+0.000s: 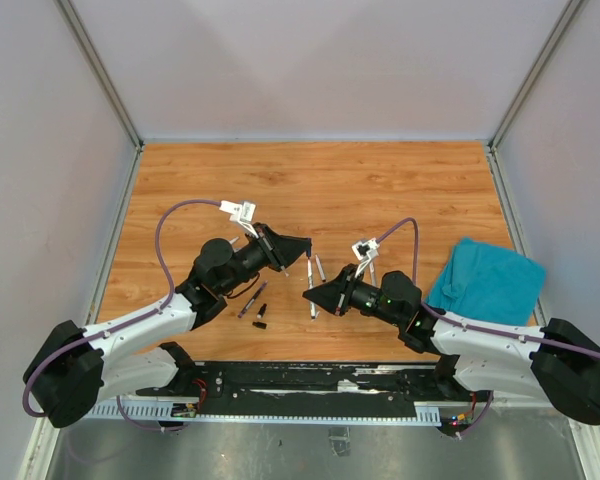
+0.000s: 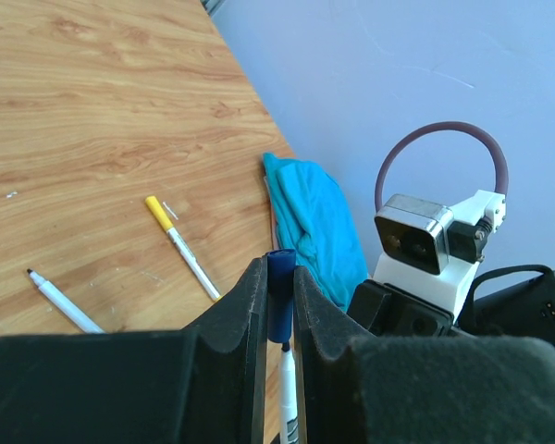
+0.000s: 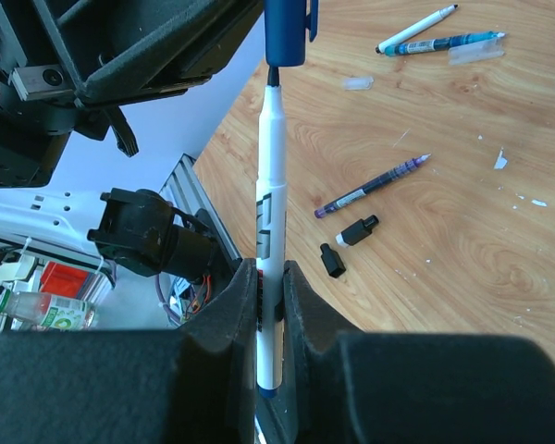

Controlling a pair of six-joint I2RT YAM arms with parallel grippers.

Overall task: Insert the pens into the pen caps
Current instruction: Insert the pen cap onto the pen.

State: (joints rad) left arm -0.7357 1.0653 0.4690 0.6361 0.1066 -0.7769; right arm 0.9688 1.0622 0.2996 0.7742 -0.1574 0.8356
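My left gripper (image 2: 279, 268) is shut on a short blue pen cap (image 2: 280, 296), held above the table near its middle. My right gripper (image 3: 270, 273) is shut on a white pen (image 3: 271, 213) with grey print. The pen's dark tip sits right at the open mouth of the blue cap (image 3: 287, 32). From above, the left gripper (image 1: 306, 246) and right gripper (image 1: 309, 292) point at each other, a short gap apart. A purple pen (image 3: 370, 188) and two black caps (image 3: 331, 260) lie on the wood below.
A yellow-capped pen (image 2: 180, 245) and a white pen with a black tip (image 2: 60, 301) lie loose on the table. Two more pens (image 3: 435, 35) rest farther off. A teal cloth (image 1: 488, 280) lies at the right, and walls close in the table.
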